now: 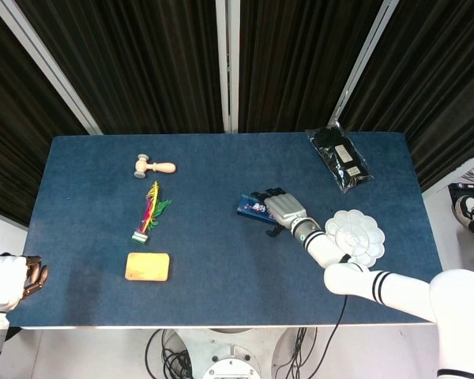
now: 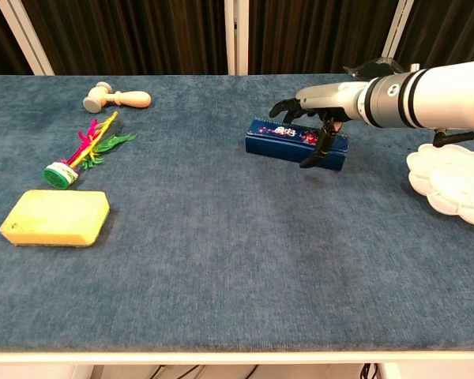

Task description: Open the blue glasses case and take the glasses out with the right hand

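Observation:
The blue glasses case (image 2: 287, 141) lies closed on the blue table, right of centre; in the head view only its left end (image 1: 249, 207) shows from under my right hand. My right hand (image 2: 324, 101) (image 1: 278, 209) arches over the case's right half. Its dark fingertips (image 2: 285, 108) spread above the far edge and the thumb (image 2: 314, 149) hangs down against the near face. The fingers are not clamped on the case. My left hand (image 1: 12, 280) sits off the table's front left corner, fingers curled in, holding nothing.
A white flower-shaped palette (image 1: 355, 238) (image 2: 452, 183) lies just right of my right arm. A black packet (image 1: 340, 158) sits at the back right. On the left are a wooden mallet (image 2: 116, 98), a feather shuttlecock (image 2: 83, 150) and a yellow sponge (image 2: 55, 217).

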Available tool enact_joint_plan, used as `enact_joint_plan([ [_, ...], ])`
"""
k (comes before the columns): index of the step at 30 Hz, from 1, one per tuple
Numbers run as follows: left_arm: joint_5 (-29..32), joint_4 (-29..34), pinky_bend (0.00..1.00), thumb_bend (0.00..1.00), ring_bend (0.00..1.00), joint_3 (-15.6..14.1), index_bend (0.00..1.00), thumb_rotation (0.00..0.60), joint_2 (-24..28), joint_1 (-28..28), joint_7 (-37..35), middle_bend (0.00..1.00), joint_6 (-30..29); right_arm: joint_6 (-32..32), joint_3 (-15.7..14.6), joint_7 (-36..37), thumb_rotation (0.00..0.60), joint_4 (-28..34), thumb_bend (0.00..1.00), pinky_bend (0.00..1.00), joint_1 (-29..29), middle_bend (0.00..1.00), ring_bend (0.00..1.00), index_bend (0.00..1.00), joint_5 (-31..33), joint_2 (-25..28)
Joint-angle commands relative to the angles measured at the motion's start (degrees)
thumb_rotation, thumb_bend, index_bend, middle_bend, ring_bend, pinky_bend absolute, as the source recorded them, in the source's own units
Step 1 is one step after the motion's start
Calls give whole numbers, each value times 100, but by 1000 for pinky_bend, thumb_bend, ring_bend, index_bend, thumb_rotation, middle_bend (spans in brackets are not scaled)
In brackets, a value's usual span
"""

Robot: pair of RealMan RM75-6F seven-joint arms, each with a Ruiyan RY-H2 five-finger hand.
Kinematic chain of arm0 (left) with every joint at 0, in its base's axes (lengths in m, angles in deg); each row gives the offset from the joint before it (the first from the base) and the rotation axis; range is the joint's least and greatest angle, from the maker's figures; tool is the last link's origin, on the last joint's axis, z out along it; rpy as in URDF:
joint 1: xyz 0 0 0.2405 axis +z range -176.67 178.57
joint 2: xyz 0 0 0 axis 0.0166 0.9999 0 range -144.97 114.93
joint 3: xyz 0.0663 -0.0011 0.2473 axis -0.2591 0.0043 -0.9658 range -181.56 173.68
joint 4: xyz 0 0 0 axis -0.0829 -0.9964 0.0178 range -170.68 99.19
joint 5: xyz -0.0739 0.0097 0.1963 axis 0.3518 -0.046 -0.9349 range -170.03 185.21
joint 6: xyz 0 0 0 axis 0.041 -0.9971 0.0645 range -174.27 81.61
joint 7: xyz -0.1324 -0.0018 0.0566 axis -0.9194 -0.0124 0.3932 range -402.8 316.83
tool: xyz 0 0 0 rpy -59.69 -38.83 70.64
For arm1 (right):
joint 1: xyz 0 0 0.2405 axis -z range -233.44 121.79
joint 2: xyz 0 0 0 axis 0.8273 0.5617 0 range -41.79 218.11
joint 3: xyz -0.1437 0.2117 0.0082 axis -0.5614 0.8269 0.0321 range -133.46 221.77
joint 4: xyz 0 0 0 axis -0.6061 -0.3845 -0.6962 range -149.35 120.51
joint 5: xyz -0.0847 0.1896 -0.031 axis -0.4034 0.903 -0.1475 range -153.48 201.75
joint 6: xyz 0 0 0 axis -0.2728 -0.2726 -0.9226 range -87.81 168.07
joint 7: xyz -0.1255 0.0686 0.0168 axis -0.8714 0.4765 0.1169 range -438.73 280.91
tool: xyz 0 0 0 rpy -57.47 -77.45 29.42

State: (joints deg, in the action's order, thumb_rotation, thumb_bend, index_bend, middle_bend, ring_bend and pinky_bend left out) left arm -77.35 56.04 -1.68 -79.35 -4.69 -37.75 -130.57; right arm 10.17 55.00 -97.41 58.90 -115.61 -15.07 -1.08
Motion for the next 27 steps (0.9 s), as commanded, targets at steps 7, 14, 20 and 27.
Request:
enact_joint_plan([
  [7, 0, 3, 661, 395, 856, 1, 867, 600, 1, -1, 10, 1000, -2, -311, -274, 165, 600, 782, 176, 0, 199, 181, 0, 0, -661, 379],
  [14, 1, 8, 660, 396, 857, 2, 867, 600, -5, 4, 30, 1000, -13, -510, -357, 249, 600, 843, 181, 0, 258, 185, 0, 0, -806, 525],
  [20, 11, 14, 661, 395, 857, 2, 867, 600, -2, 0, 30, 1000, 1, -441, -399, 287, 600, 652, 237, 0, 185, 197, 0, 22, -816, 488],
  [27, 4, 4, 661, 395, 856, 2, 867, 600, 0, -3, 10, 1000, 0, -430, -433, 303, 600, 527, 308, 0, 117, 219, 0, 77, -747, 425],
])
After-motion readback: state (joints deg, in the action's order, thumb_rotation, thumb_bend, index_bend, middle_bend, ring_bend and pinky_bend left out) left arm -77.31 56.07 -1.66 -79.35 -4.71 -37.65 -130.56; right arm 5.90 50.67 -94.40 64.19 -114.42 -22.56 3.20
